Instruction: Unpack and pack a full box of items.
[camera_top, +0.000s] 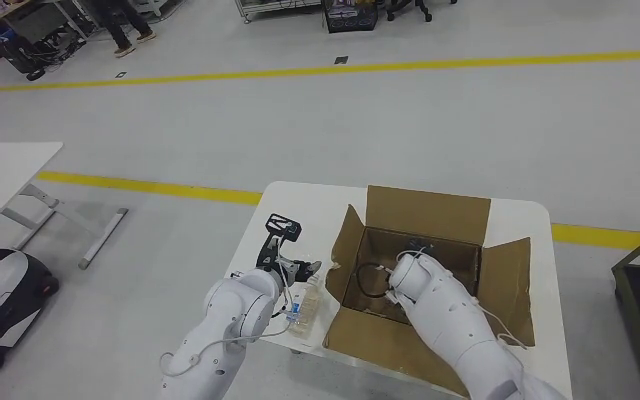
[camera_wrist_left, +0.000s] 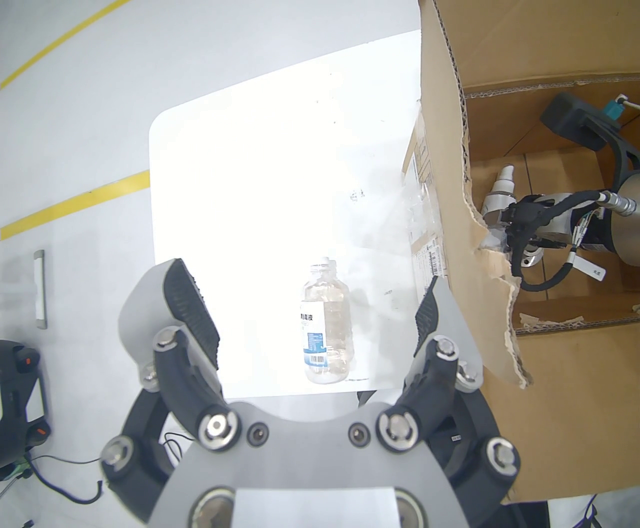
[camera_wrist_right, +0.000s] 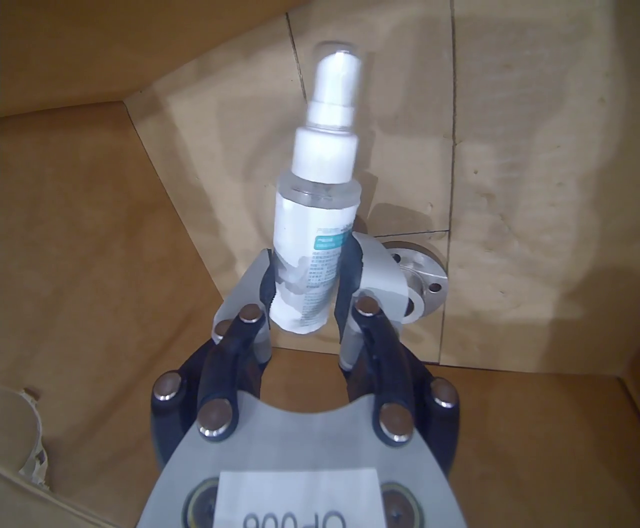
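Jaws of right gripper (camera_wrist_right: 310, 267) clamp clear, white-labelled spray bottle (camera_wrist_right: 316, 215)

**A:** From above, what lies in the box (camera_top: 430, 212)?

**B:** Can't tell. The right arm (camera_top: 440, 300) covers the middle, and the flap (camera_top: 375, 345) at 6 o'clock runs under it.

**A:** The clear bottle (camera_top: 306, 305) at the table's (camera_top: 300, 215) 8 o'clock side?

**B:** Partly under the left arm (camera_top: 240, 310); its label is too small to read.

**A:** The spray bottle (camera_wrist_right: 312, 235)?

**B:** The right gripper's (camera_wrist_right: 305, 272) pads (camera_wrist_right: 346, 272) hide its lower sides. A metal flange (camera_wrist_right: 425, 280) sits mostly covered behind one finger.

**A:** And seen from the left wrist?

**B:** The box's torn wall hides the spray bottle's lower half.

**A:** The white scrap (camera_wrist_right: 20, 440) in the box's corner?

**B:** Cut off at the frame's edge; can't say what it is.
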